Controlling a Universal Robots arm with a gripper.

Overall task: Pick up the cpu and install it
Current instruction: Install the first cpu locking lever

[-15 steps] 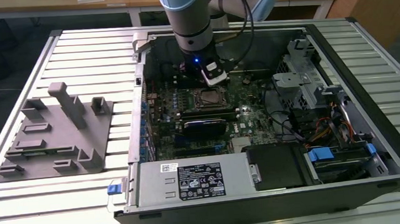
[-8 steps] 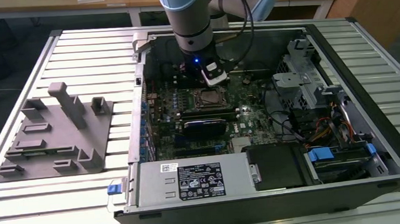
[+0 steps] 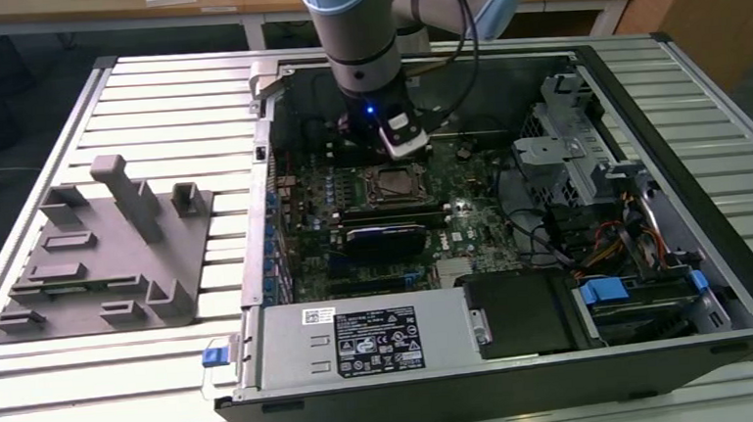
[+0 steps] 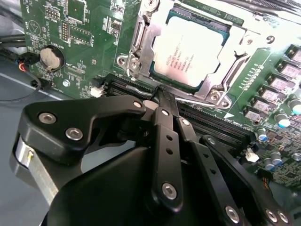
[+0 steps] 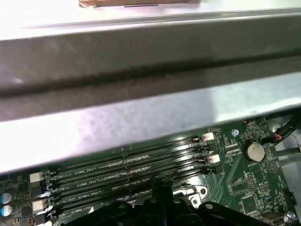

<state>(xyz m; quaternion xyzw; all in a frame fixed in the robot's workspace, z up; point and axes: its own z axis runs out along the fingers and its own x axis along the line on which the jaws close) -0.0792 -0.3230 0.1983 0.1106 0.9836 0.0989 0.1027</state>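
The cpu (image 4: 188, 49), a flat square chip with a pale silvery top, lies in its socket on the green motherboard (image 4: 89, 28), framed by the metal socket bracket (image 4: 141, 42). In the exterior view the cpu (image 3: 392, 183) sits mid-board inside the open computer case (image 3: 492, 380). My gripper (image 3: 406, 148) hangs just above and behind the socket. In the second wrist view the gripper (image 4: 159, 94) is shut, its black fingers meeting in one tip over the memory slots beside the socket, with nothing held. Its tip (image 5: 160, 190) also shows in the first wrist view.
A grey plastic tray (image 3: 105, 257) with upright posts lies at the exterior view's left, outside the case. Black memory slots (image 5: 131, 169), a coin battery (image 5: 255, 150), the case wall (image 5: 141, 70), a power supply (image 3: 358, 340) and a drive cage (image 3: 569, 150) surround the socket.
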